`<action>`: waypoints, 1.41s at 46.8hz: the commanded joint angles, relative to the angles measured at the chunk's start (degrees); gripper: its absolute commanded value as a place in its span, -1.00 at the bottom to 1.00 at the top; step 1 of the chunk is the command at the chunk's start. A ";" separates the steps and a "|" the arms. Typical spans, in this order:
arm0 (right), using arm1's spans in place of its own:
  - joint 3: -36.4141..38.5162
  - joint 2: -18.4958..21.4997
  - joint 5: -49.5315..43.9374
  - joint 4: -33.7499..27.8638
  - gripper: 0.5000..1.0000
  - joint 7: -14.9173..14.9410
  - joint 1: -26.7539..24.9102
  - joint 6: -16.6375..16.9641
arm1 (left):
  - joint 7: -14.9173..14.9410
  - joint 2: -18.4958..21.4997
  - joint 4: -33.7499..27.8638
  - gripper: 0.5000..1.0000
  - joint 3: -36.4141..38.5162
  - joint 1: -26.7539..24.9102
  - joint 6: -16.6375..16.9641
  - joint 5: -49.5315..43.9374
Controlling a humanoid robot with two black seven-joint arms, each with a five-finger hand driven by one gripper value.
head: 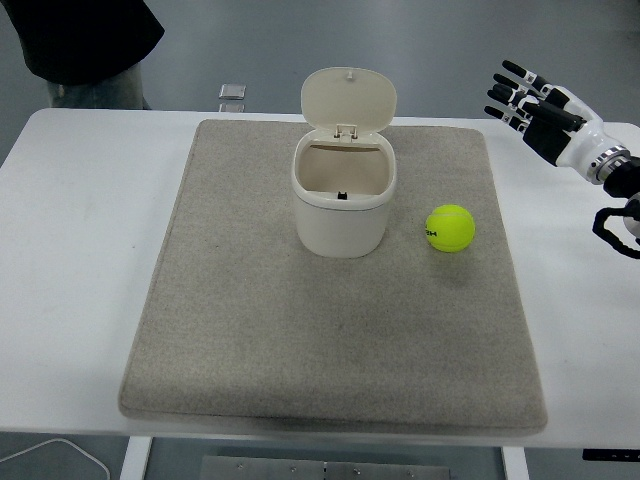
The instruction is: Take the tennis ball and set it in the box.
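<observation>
Fingers spread and empty, the right hand (532, 112) should descend over the yellow-green felt tennis ball (450, 228), clearing the cream plastic lidded box (341, 205).

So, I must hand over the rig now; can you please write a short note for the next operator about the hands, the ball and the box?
Right hand: raised at the table's right edge, fingers spread, holding nothing, well apart from the ball.
Left hand: not in view.
Tennis ball: lies on the grey mat, just right of the box, not touching it.
Box: small white bin near the mat's middle, upright, its hinged lid standing open at the back; no ball shows inside it.
Done: nothing yet; the ball is untouched.
Left: reach to the ball, grasp it, lift it, drop it into the open box.
</observation>
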 commanded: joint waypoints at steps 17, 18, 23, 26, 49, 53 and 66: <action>0.01 -0.04 0.35 0.00 0.73 0.00 -0.10 0.35 | 0.00 0.00 0.27 0.97 -0.03 0.00 0.02 0.00; 0.09 -0.04 0.43 0.00 0.72 0.00 -0.01 0.43 | 0.00 0.00 0.27 0.97 -0.03 0.00 0.02 0.00; 0.09 0.05 0.26 0.00 0.72 0.26 -0.01 0.70 | 0.00 0.00 0.36 0.97 -0.03 0.00 0.10 0.00; 0.09 0.14 0.35 0.00 0.73 0.44 -0.01 0.87 | 0.00 0.00 0.36 0.97 -0.03 0.00 0.11 0.00; 0.18 -0.13 0.52 0.00 0.73 0.97 -0.19 4.39 | 0.00 0.00 0.36 0.97 -0.12 0.00 0.19 0.00; 0.09 -1.18 0.26 0.00 0.73 0.88 -0.19 4.83 | 0.00 0.00 0.36 0.97 -0.04 0.00 0.19 0.00; -0.17 -1.79 -1.58 0.00 0.73 0.88 -0.01 4.83 | 0.00 0.00 0.36 0.97 -0.03 0.00 0.19 0.00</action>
